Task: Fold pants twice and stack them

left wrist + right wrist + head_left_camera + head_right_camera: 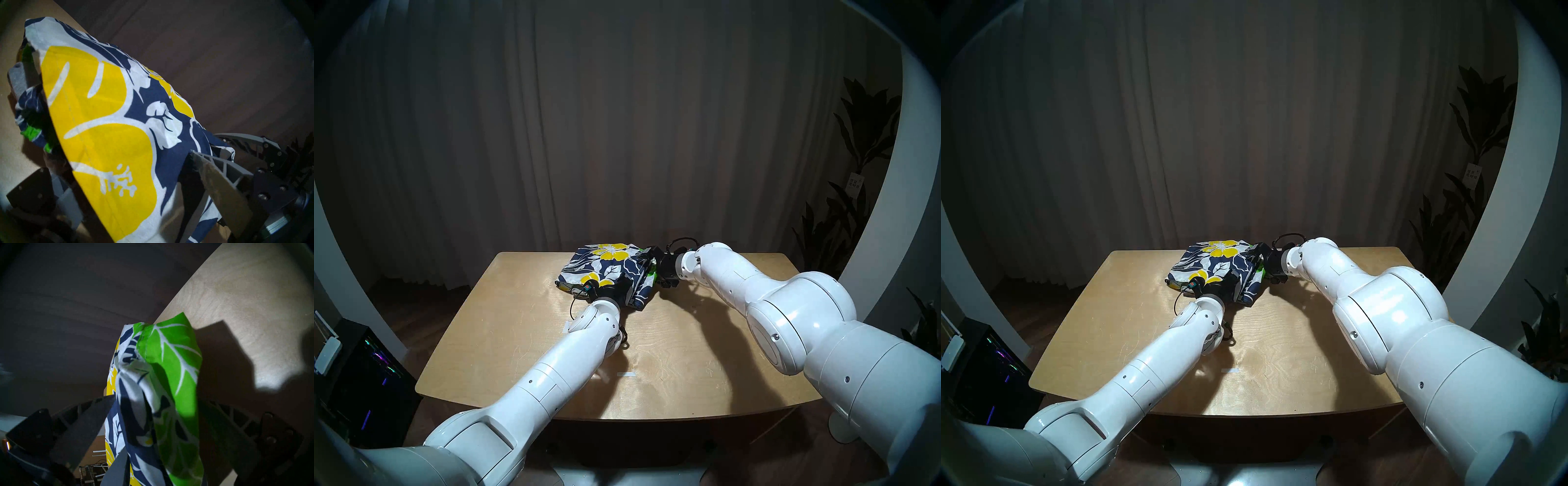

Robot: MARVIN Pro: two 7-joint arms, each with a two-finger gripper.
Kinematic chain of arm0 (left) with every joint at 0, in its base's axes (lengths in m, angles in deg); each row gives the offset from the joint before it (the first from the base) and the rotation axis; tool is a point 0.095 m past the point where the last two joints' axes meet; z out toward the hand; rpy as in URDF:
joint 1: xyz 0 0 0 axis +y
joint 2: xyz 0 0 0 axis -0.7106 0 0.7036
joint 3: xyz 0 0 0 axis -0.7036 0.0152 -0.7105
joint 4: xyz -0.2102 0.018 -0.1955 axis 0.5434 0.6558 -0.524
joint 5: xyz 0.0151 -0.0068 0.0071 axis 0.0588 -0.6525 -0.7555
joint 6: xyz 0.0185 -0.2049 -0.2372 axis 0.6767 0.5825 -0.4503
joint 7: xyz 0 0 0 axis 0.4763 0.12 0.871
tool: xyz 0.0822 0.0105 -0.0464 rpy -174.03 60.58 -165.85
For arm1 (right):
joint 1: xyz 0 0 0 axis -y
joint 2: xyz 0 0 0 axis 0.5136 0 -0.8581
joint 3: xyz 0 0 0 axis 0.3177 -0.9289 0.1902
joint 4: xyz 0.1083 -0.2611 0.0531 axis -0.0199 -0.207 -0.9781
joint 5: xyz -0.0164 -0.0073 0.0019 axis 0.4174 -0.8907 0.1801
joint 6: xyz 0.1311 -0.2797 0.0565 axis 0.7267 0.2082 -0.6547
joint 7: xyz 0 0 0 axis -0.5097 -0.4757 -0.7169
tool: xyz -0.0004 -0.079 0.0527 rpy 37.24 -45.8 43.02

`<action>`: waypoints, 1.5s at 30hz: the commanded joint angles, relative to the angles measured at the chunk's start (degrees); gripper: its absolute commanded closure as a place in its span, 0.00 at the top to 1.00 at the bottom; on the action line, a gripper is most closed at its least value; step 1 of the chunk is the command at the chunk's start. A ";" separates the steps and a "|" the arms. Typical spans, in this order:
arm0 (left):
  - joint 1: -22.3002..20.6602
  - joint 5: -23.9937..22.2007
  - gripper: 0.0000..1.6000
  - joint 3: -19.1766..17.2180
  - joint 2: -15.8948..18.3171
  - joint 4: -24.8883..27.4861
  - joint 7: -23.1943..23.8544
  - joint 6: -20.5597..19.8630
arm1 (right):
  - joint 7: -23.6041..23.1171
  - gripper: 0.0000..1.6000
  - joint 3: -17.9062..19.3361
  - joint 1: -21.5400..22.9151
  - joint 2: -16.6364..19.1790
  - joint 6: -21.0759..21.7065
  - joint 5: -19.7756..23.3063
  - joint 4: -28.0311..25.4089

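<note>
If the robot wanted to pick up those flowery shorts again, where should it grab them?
Probably the floral shorts by their layered open edge at the bundle's right end, coming in low from the right across bare table. There the loose layers bunch thin enough for the fingers to pinch together, so the fold would hold.

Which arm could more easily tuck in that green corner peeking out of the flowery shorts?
Probably right: the green corner lies between the right gripper's open fingers; the left gripper sits at the shorts' near edge.
</note>
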 commanded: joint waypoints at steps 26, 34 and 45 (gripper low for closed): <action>5.81 -7.90 1.00 -3.93 -1.95 22.77 -22.33 -1.28 | -8.92 1.00 -1.41 0.46 9.40 7.93 -2.85 -3.14; 7.11 -12.44 1.00 -4.42 -1.67 25.36 -30.66 -4.87 | -10.35 1.00 -1.53 -0.03 10.29 9.16 -3.16 -4.88; 8.25 -12.88 1.00 -3.34 0.78 33.43 -32.13 -7.66 | -11.66 1.00 -1.37 0.06 12.93 11.26 -3.14 -6.90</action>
